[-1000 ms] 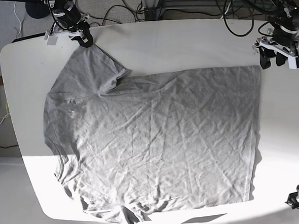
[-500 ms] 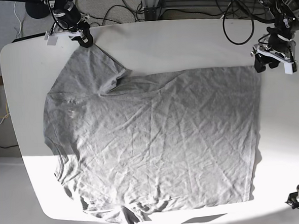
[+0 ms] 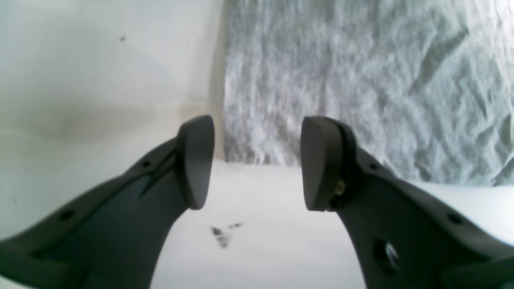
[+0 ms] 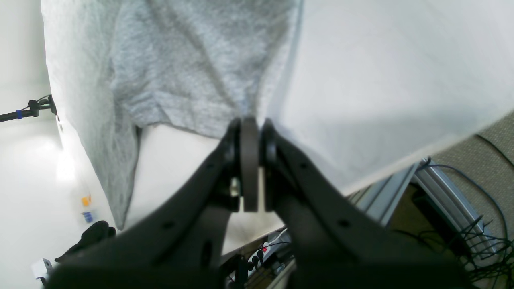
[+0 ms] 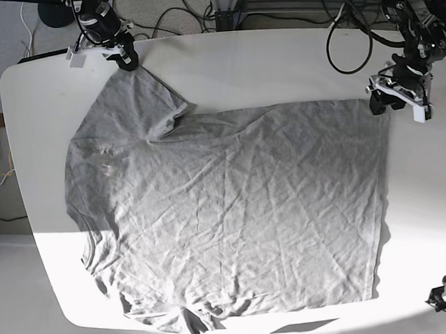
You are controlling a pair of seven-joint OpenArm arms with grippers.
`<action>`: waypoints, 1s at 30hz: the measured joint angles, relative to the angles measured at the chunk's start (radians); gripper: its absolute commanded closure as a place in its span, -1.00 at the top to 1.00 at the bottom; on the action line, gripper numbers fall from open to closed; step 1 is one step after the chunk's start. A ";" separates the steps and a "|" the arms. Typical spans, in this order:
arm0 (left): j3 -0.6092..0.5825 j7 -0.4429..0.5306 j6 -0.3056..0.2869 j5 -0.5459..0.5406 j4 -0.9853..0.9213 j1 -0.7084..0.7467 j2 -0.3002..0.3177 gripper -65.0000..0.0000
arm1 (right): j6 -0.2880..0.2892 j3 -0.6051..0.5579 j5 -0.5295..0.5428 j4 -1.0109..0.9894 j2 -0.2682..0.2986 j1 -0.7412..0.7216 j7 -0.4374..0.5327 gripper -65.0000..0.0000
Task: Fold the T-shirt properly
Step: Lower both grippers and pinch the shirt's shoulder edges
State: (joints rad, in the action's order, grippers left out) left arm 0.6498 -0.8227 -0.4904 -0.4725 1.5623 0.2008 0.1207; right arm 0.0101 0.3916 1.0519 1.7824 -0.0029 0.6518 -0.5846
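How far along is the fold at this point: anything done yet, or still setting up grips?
Done: the T-shirt lies spread flat on the table, wrinkled, with no fold made. In hand: the right gripper is shut on the sleeve tip at the far corner, while the left gripper stands open just off the hem corner, gripping nothing. Left: the second grasp and every fold.

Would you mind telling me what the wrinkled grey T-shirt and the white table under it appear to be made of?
The wrinkled heather-grey T-shirt looks like soft cotton-type knit: mottled grey weave, matte, creasing finely all over. The white rounded table seems a hard, smooth laminate or painted board, faintly glossy where light pools near its front edge; the exact material can't be told.
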 measured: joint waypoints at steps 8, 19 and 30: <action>0.002 0.019 -0.001 -0.012 -0.057 -0.004 0.002 0.00 | 0.000 0.000 0.000 -0.002 0.000 0.000 0.000 -1.00; -0.051 0.037 -0.006 -0.023 -0.064 -0.004 -0.001 -0.01 | 0.000 0.000 0.000 -0.002 0.000 0.000 0.000 -1.00; -0.051 0.029 -0.005 -0.022 -0.064 -0.002 -0.001 -0.49 | 0.000 0.000 0.000 -0.002 0.000 0.000 0.000 -1.00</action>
State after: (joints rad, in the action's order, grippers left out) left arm 0.5991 -0.7937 -0.4950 -0.4946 1.4986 0.1993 0.1200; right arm 0.0105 0.3916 1.0523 1.7809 -0.0029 0.6521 -0.5846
